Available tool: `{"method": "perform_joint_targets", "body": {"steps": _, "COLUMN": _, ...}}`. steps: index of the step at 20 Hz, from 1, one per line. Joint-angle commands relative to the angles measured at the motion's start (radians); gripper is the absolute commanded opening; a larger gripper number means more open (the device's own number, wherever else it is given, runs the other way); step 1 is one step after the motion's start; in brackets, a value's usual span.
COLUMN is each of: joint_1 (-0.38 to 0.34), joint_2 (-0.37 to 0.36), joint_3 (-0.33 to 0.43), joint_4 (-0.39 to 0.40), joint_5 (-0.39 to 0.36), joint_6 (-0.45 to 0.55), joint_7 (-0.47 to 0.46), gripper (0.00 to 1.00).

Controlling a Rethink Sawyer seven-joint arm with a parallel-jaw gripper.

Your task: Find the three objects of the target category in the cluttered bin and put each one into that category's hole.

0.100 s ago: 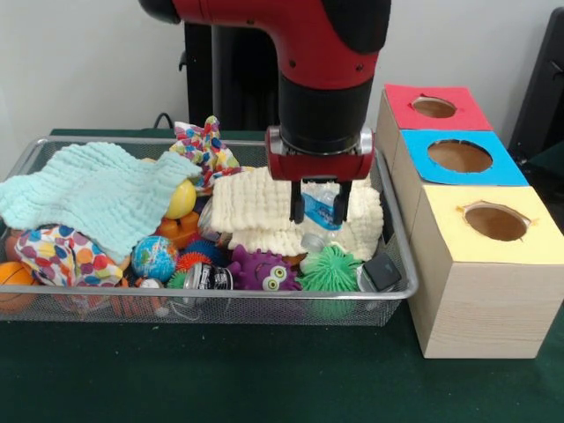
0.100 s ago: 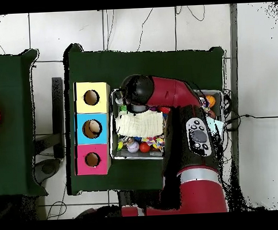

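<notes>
Gripper [image 1: 321, 210] above the wire bin [image 1: 401, 264], fingers open around a small water bottle [image 1: 322, 208]. Bottle rests on the cream cloth [image 1: 256, 211], beside the boxes; its hole not yet reached. Delivery remains.

1. The arm [image 2: 181, 115] covers most of the bin [image 2: 114, 126] in the overhead view.
2. The basketball [image 1: 13, 286] is cut off by the front view's left edge.
3. The teal cloth [image 1: 88, 194] hides items beneath it.
</notes>
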Motion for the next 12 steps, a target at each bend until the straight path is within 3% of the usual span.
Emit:
{"method": "perform_joint_targets", "body": {"steps": 1, "joint_1": -0.007, "joint_2": -0.123, "joint_3": -0.001, "joint_4": 0.15, "joint_5": 0.03, "joint_6": 0.136, "joint_7": 0.117, "gripper": 0.0}}
{"method": "perform_joint_targets", "body": {"steps": 12, "joint_1": 0.064, "joint_2": -0.318, "joint_3": -0.065, "joint_4": 0.323, "joint_5": 0.058, "joint_6": 0.112, "joint_7": 0.205, "gripper": 0.0}}
